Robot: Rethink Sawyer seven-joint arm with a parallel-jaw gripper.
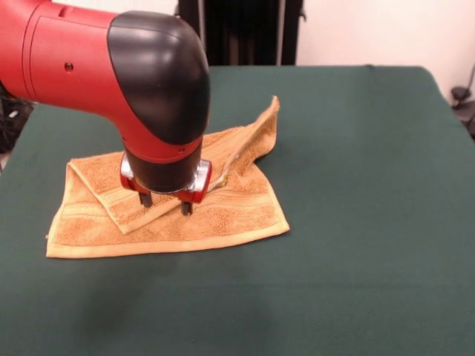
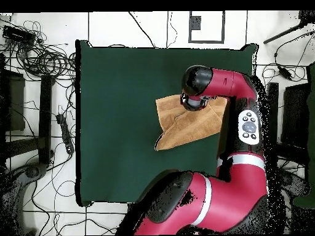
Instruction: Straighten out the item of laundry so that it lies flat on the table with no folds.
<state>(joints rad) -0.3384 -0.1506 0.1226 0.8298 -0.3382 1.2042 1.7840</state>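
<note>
**Hand down on a folded towel**

The robot's hand (image 1: 165,205), two dark fingers (image 1: 145,199) under a red and silver collar, points down at a tilt with its tips on the orange-tan terry hand towel (image 1: 215,219). The fingers stand fully open; no cloth is pinched between them. They meet the towel at the edge of a flap that is folded over from the far side, its point lying on the layer below. Another corner of the towel is turned up and reaches toward the far side of the surface. Woven band stripes run along the near part. The towel lies on the large dark green cloth-covered surface (image 1: 356,148), left of centre in the front view; from overhead it (image 2: 184,126) is partly under the red and black arm (image 2: 224,83), close to one edge of the surface (image 2: 117,110)
</note>
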